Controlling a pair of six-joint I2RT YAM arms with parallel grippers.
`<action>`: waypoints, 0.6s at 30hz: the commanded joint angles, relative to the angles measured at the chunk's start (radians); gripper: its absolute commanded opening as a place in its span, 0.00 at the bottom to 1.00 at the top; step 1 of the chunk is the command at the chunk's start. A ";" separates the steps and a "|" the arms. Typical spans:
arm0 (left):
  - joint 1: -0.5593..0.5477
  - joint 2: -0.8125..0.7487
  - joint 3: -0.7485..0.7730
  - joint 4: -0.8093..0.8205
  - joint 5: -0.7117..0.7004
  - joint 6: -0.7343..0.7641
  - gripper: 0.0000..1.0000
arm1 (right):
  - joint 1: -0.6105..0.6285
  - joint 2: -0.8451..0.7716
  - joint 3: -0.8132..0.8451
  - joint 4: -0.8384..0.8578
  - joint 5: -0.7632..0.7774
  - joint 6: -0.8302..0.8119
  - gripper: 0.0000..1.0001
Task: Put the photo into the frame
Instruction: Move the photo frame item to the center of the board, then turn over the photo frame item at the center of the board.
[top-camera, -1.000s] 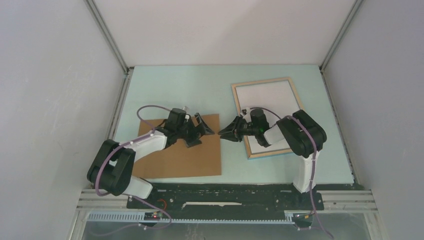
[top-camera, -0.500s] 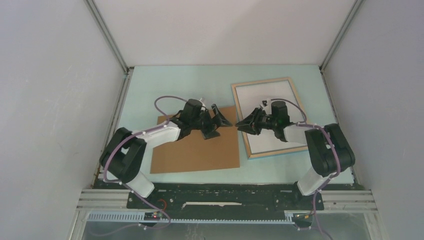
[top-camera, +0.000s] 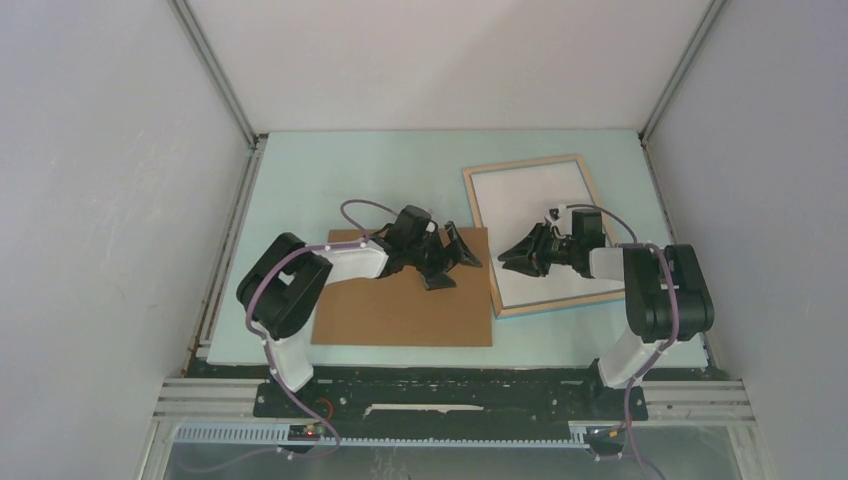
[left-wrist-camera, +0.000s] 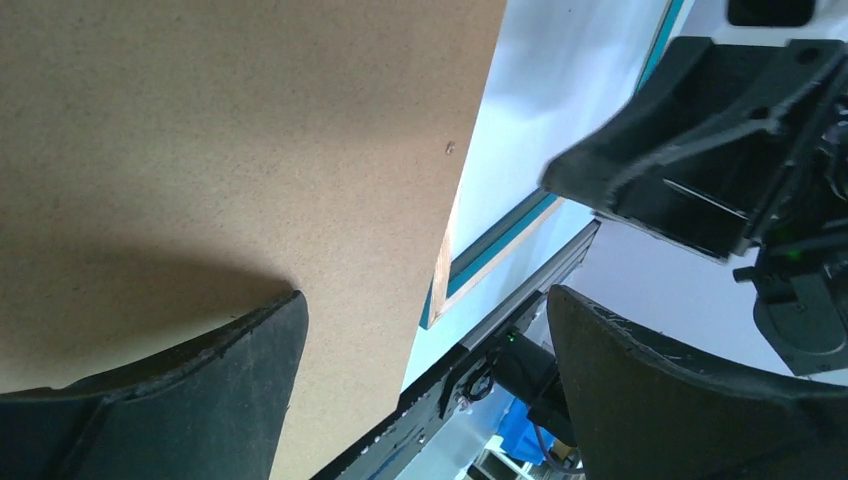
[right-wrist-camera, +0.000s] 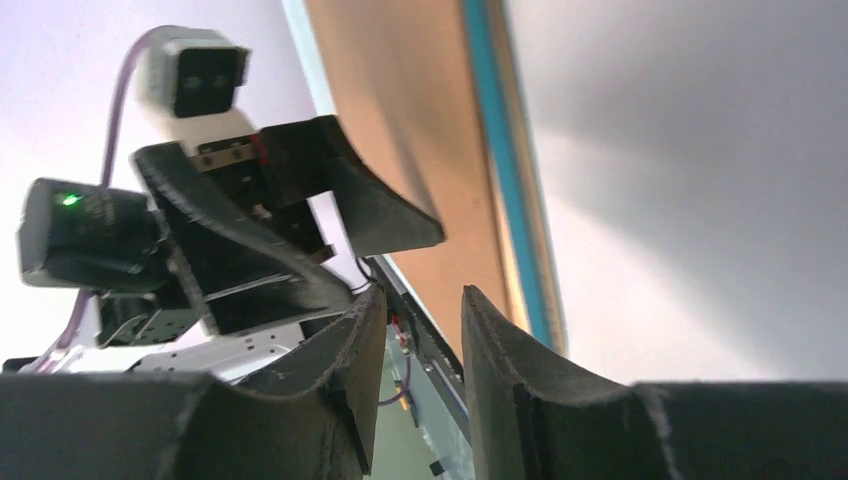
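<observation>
The frame (top-camera: 525, 162) lies back-up at the right, light wood with a blue edge (left-wrist-camera: 500, 235) (right-wrist-camera: 500, 150). A white sheet (top-camera: 530, 200) fills its opening; no printed picture shows, so I cannot tell whether it is the photo. The brown backing board (top-camera: 400, 310) (left-wrist-camera: 200, 120) lies left of the frame, its right edge meeting the frame's lower left side. My left gripper (top-camera: 455, 262) (left-wrist-camera: 420, 300) is wide open over the board's right edge, one finger on the board. My right gripper (top-camera: 508, 262) (right-wrist-camera: 422, 300) hovers over the frame's left side, slightly open and holding nothing, tips facing the left gripper.
Grey walls enclose the pale green table (top-camera: 350, 170) on three sides. The black base rail (top-camera: 450, 395) runs along the near edge. The two grippers face each other a short gap apart at the seam between board and frame.
The left gripper has slid to the right and the brown board has moved with it, up to the frame. The right gripper has drawn back to the right over the frame.
</observation>
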 joint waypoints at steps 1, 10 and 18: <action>-0.009 -0.033 0.044 -0.011 -0.005 0.035 0.99 | -0.002 0.045 0.055 -0.131 -0.013 -0.152 0.43; 0.030 -0.259 0.008 -0.208 -0.080 0.240 1.00 | 0.021 0.108 0.162 -0.168 0.043 -0.196 0.52; 0.132 -0.425 -0.095 -0.350 -0.139 0.342 1.00 | 0.050 0.280 0.340 -0.109 0.078 -0.122 0.52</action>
